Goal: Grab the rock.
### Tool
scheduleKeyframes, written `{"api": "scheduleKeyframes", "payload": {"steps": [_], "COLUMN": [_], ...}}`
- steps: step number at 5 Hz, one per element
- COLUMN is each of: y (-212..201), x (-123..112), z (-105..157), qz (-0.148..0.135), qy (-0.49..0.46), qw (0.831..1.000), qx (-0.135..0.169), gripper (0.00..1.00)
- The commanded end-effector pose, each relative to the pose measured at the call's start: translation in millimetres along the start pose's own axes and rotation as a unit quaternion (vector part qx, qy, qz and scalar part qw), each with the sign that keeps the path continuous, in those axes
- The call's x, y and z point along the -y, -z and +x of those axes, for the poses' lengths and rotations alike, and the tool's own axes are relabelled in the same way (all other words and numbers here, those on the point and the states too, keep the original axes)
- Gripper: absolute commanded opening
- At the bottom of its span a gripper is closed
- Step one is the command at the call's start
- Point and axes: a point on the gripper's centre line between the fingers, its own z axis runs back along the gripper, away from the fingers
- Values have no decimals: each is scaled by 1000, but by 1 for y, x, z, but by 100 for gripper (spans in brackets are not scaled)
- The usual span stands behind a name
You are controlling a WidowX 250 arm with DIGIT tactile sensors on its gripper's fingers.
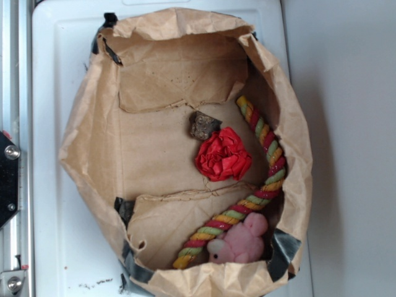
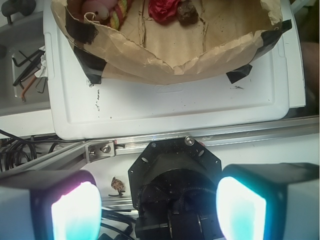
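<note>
Nothing is done yet: the gripper (image 2: 159,205) hangs empty with its jaws spread wide, well outside the paper bag (image 1: 86,142). The rock (image 1: 202,125) lies on the bag's floor, touching the red flower (image 1: 223,156), ungrasped; approach and grasp remain

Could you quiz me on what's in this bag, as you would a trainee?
1. True or false: the rock touches the red paper flower.
2. Which item lies nearest the pink plush toy? A) rock B) striped rope C) flower
3. Fill in: in the wrist view, the gripper is ____ the paper bag.

Key:
1. True; they sit edge to edge.
2. B; the rope's end lies beside the toy.
3. Outside; open, holding nothing, over the robot's base.
</note>
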Motion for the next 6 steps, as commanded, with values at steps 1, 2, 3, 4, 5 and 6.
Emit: {"api": "scheduleKeyframes", "payload": {"steps": [1, 2, 3, 4, 5, 6], "y": [0, 3, 5, 5, 5, 5], "x": [0, 1, 1, 1, 1, 1], "z": [0, 24, 31, 31, 31, 31], "qz": [0, -1, -2, -2, -2, -2], "qy": [0, -18, -17, -17, -17, -17], "qw": [1000, 1000, 1000, 1000, 1000, 1000], "qx": [0, 4, -1, -1, -1, -1], "gripper": [100, 100, 100, 100, 100, 100]}}
